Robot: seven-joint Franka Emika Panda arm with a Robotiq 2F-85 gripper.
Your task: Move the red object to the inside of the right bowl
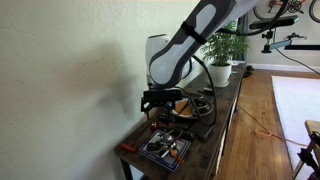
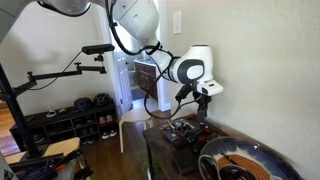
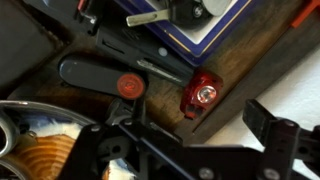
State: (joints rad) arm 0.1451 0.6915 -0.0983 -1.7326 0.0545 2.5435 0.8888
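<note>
The red object (image 3: 203, 94) is a small red lamp-like item with a round clear lens. In the wrist view it lies on the dark wooden table (image 3: 235, 85), near the table's edge. My gripper (image 3: 195, 135) hovers above it, open and empty, with one finger on each side of the picture. A bowl (image 3: 35, 150) with brownish contents shows at the lower left of the wrist view. The bowl also appears in both exterior views (image 1: 196, 110) (image 2: 245, 160), next to my gripper (image 1: 160, 103) (image 2: 203, 108). I can make out the red object in the second exterior view.
A black tool with a round red button (image 3: 128, 86) lies just beside the red object. A blue-edged tray of small items (image 3: 200, 25) (image 1: 165, 148) sits beyond it. A potted plant (image 1: 222, 50) stands at the table's far end. A wall runs along one side.
</note>
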